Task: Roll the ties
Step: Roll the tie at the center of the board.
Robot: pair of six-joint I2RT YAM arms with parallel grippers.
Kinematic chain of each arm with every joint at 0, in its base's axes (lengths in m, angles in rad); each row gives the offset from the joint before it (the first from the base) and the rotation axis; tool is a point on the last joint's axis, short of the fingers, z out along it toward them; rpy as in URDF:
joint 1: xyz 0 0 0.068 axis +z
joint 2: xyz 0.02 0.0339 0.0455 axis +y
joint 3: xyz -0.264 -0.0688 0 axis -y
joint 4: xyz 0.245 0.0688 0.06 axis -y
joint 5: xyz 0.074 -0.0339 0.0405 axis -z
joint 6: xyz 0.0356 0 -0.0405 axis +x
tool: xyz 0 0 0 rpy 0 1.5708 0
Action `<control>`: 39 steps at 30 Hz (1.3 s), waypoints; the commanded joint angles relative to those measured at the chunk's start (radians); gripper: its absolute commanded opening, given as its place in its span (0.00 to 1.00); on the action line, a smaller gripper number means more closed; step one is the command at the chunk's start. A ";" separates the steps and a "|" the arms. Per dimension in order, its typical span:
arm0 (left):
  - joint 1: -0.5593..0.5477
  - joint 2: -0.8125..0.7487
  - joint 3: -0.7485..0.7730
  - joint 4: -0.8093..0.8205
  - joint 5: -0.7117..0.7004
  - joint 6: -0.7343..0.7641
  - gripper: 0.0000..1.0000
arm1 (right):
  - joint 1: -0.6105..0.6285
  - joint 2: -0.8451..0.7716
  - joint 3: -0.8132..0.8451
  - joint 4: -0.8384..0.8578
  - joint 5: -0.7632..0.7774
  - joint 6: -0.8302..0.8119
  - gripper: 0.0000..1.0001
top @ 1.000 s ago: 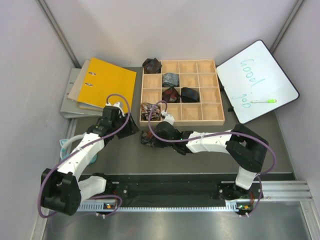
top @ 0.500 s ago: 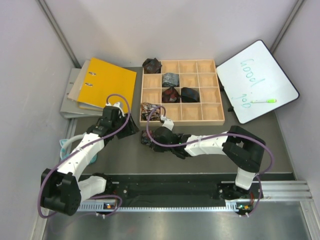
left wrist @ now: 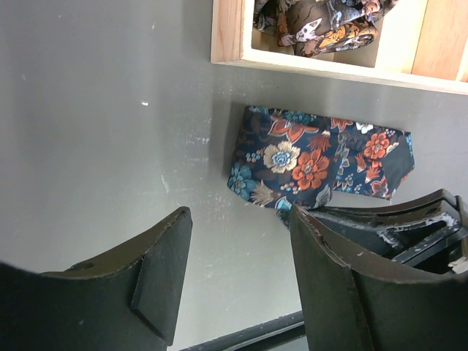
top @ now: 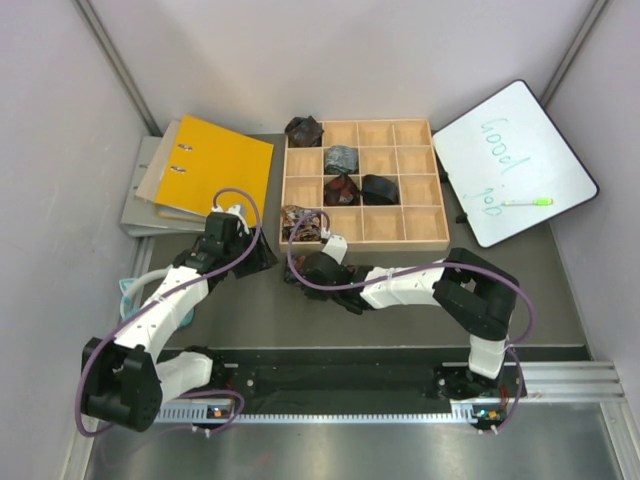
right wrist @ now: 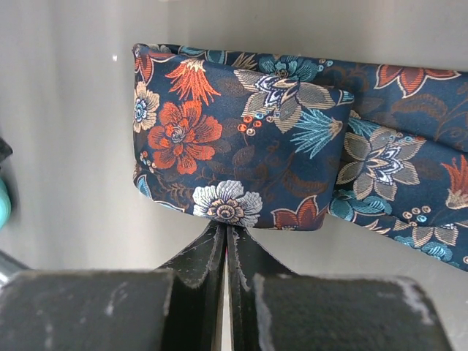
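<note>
A navy tie (right wrist: 241, 139) with orange and light-blue flowers lies folded on the grey table, just in front of the wooden tray (top: 440, 242). In the top view only its left end (top: 291, 277) shows under my right wrist. My right gripper (right wrist: 225, 227) is shut, its tips touching the tie's near edge. My left gripper (left wrist: 240, 219) is open above bare table, to the left of the tie (left wrist: 314, 161) and apart from it. Several small rolled ties sit in tray compartments, among them a brown-patterned one (top: 300, 222) and a grey-blue one (top: 341, 159).
A yellow binder (top: 215, 168) lies on a stack of folders at the back left. A whiteboard (top: 515, 160) with a green marker (top: 527, 201) leans at the back right. A teal object (top: 128, 290) sits at the left wall. A metal rail runs along the near edge.
My right arm has shifted a little to the left, its wrist now further over the tie. The left arm and the ties in the tray have not moved.
</note>
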 commanded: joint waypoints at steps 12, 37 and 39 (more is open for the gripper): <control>-0.001 -0.016 -0.007 0.007 0.008 0.010 0.61 | -0.033 0.068 0.118 -0.008 0.188 0.025 0.00; 0.001 0.146 -0.030 0.290 0.038 -0.030 0.65 | -0.133 -0.309 -0.030 -0.076 -0.196 -0.112 0.00; 0.001 0.166 -0.029 0.304 0.041 -0.025 0.64 | -0.169 -0.286 0.001 -0.071 -0.265 -0.134 0.00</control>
